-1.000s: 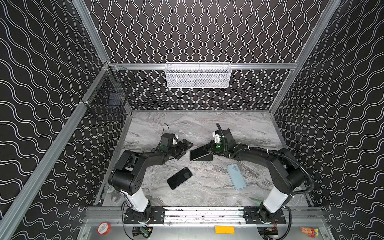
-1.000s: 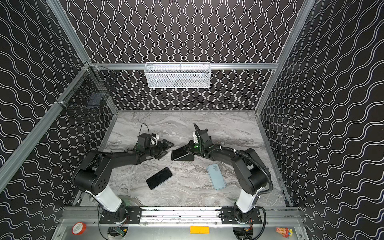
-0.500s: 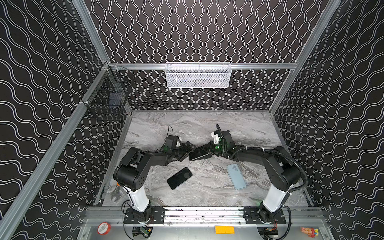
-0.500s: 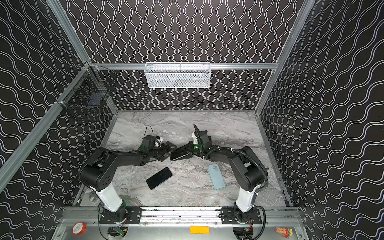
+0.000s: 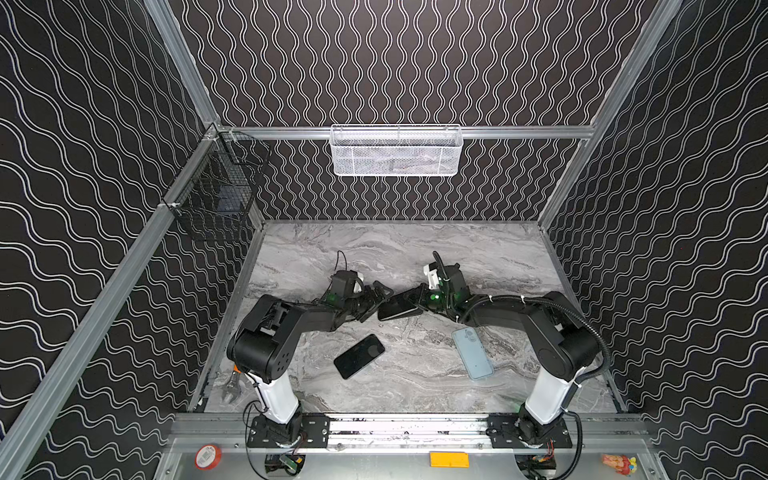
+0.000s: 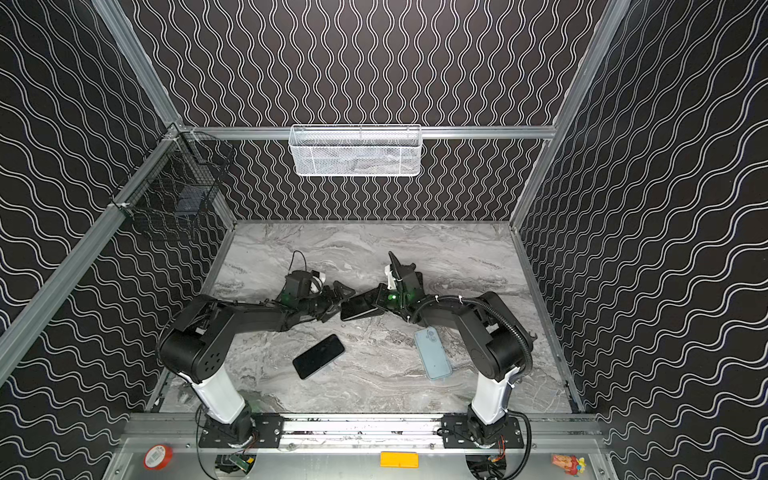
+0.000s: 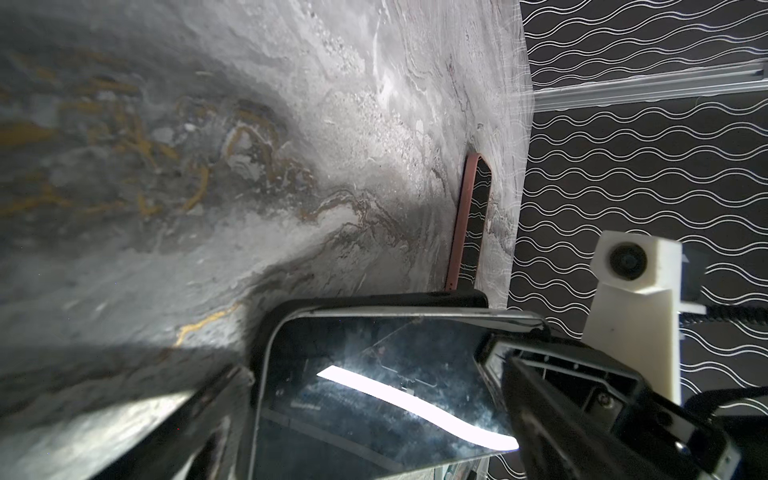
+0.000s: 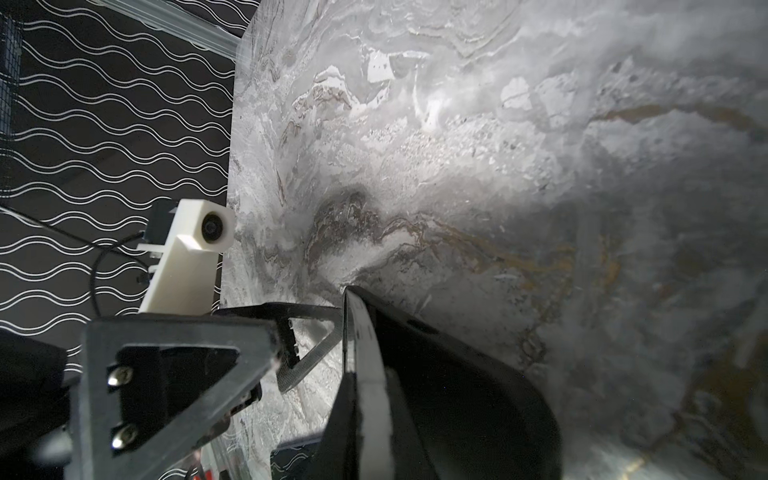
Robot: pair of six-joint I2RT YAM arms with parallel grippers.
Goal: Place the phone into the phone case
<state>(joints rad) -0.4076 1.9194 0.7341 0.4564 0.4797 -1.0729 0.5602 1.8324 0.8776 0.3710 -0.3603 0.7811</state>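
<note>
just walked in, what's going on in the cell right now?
The right gripper is shut on one end of a glossy-screened black phone, held tilted mid-table between the arms. A black case rim shows around its edge in the left wrist view; whether it is fully seated is unclear. The left gripper is open at the phone's free end, not gripping. A flat black phone-sized slab and a light blue one with a camera cutout lie untouched on the grey marble tabletop, nearer the arm bases.
</note>
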